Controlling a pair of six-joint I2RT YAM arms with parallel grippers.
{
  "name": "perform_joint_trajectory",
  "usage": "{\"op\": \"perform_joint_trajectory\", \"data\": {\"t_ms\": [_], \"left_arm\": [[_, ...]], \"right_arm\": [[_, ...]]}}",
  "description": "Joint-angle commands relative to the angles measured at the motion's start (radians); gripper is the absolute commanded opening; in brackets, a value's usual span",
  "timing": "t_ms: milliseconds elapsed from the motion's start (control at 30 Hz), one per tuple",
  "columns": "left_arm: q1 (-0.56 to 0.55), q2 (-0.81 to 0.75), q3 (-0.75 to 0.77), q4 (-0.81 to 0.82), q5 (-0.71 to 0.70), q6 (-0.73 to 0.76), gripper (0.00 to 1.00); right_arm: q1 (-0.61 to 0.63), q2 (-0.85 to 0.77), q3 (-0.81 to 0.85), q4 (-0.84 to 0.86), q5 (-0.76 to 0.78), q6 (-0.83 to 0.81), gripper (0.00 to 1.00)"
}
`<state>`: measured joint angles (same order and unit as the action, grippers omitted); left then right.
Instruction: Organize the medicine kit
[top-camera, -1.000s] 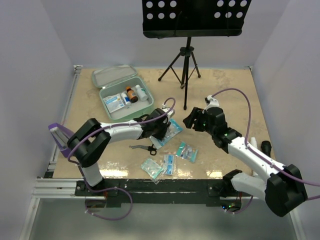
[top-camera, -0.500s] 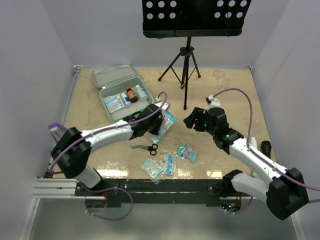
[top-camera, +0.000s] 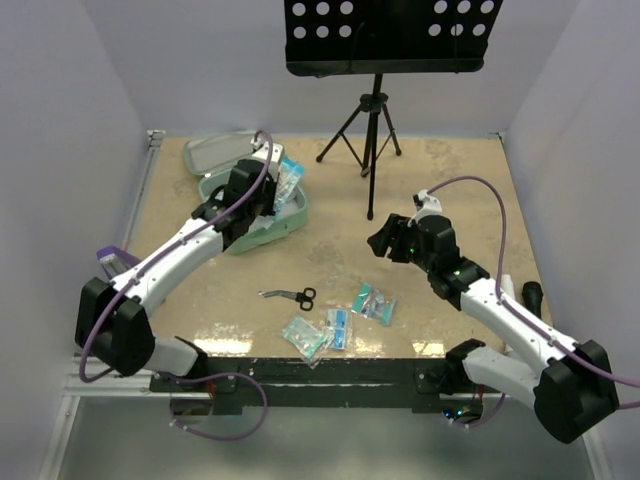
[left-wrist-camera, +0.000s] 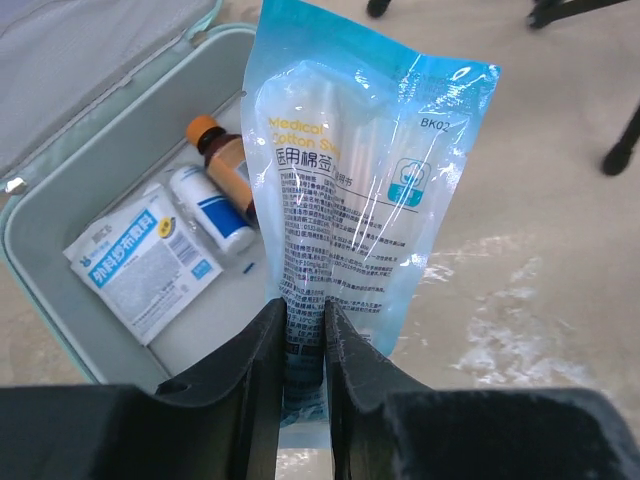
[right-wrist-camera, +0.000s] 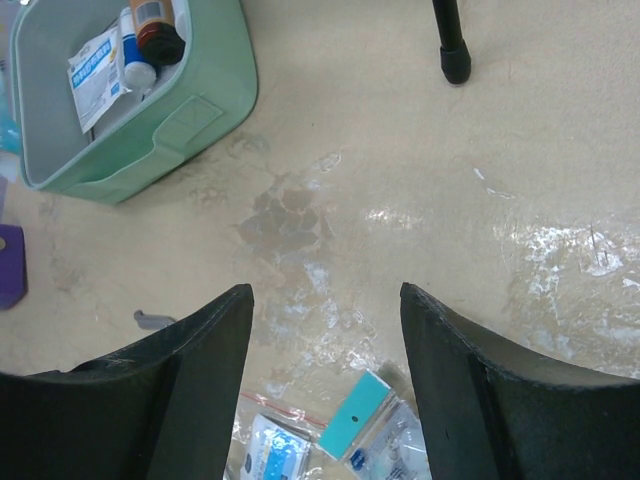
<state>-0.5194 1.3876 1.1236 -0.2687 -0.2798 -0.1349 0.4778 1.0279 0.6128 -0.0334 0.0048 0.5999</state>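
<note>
From the overhead camera I see the medicine kit (top-camera: 288, 218) lying open at the far left of the desk (top-camera: 450, 180), its lid folded back. My left arm is stretched out over it, and the left gripper (top-camera: 277, 182) holds a blue-and-clear swab packet (top-camera: 291, 172) above the right part of the tray. The right gripper (top-camera: 380, 241) hangs over bare desk near the middle, well apart from the kit; from up here I cannot tell how its jaws stand. Nearer to me lie scissors (top-camera: 290, 295) and several flat packets (top-camera: 331, 327). A music stand (top-camera: 372, 110) stands at the back, and a purple holder (top-camera: 112, 258) sits at the left edge. The left wrist camera gives me what the overhead cannot: the two fingers are pinched on the packet's lower end, with the packet rising away from them. Beyond it the grey tray holds a brown bottle (left-wrist-camera: 225, 165) with an orange cap, a white bottle (left-wrist-camera: 212, 208) just beside it and a white-and-blue sachet (left-wrist-camera: 140, 262). The right wrist camera settles the other arm: its jaws stand wide apart with nothing between them and only desk below. In that view the kit is at upper left and some of the flat packets are at the bottom edge.
</note>
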Motion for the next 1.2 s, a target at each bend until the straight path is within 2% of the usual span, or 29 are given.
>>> {"op": "perform_joint_trajectory", "data": {"t_ms": [0, 33, 100, 533, 833, 1167], "left_arm": [[0.103, 0.112, 0.053, 0.035, 0.054, 0.104, 0.25], [0.136, 0.135, 0.053, 0.054, 0.13, 0.127, 0.23], [0.169, 0.183, 0.057, 0.077, 0.189, 0.19, 0.23], [0.196, 0.172, -0.033, 0.233, 0.372, 0.481, 0.27], [0.197, 0.182, -0.085, 0.252, 0.283, 0.538, 0.27], [0.196, 0.183, -0.139, 0.253, 0.284, 0.532, 0.27]], "right_arm": [[0.001, -0.031, 0.041, 0.004, -0.023, -0.034, 0.66], [0.001, -0.038, 0.039, 0.003, -0.023, -0.035, 0.66], [0.001, -0.051, 0.033, 0.001, -0.022, -0.04, 0.66], [0.001, -0.06, 0.001, 0.027, -0.042, -0.057, 0.66], [-0.001, -0.058, 0.001, 0.027, -0.049, -0.068, 0.66], [0.001, -0.061, -0.002, 0.027, -0.057, -0.071, 0.66]]}}
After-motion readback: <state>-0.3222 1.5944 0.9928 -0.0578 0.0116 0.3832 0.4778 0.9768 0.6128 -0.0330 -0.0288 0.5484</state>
